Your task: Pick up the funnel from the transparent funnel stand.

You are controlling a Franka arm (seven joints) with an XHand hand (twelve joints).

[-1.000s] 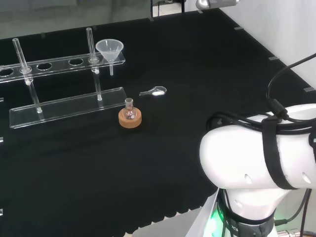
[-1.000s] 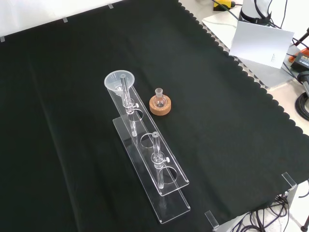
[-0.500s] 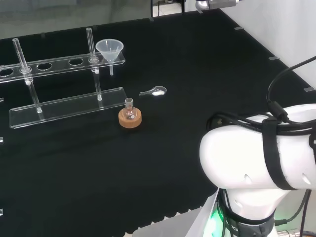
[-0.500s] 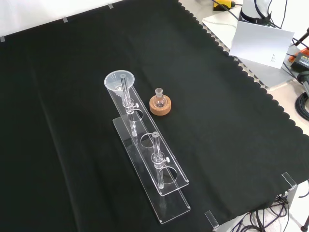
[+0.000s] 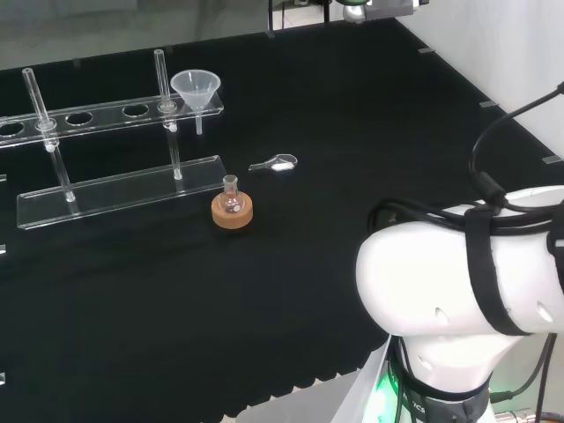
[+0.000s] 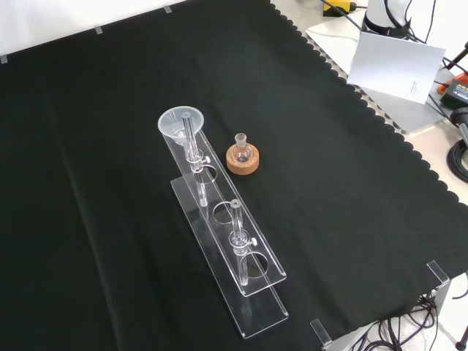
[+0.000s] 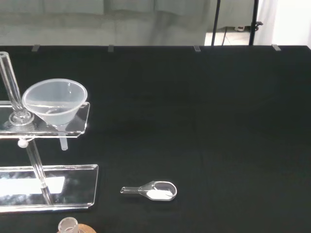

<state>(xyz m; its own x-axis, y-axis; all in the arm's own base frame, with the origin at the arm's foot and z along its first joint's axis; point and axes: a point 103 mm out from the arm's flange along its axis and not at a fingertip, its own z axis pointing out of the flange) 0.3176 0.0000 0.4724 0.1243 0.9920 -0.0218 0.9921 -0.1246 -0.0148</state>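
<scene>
Nothing on the cloth had moved since the earlier frames; only the cable over the arm's white link at the lower right of the head view and the grey hand part at its top edge had shifted slightly. No frame let me tell whether the hand was open or closed.

The funnel (image 5: 196, 88) sat upright in the end hole of the stand (image 5: 115, 189), at the upper left of the head view and left of centre in the front view, its stem hanging below the top shelf. A flask (image 5: 231, 198) on a cork ring (image 5: 233, 212) stood just beside the stand's base, and a small scoop (image 5: 275, 163) with white powder lay near, lower centre in the wrist view.

The reach had probably not yet begun. To do it well, the hand should come down over the funnel's rim, stay clear of the upright rod (image 5: 162, 77) right next to it, close on the cone, and lift straight up so the stem clears the hole without tipping the stand.
</scene>
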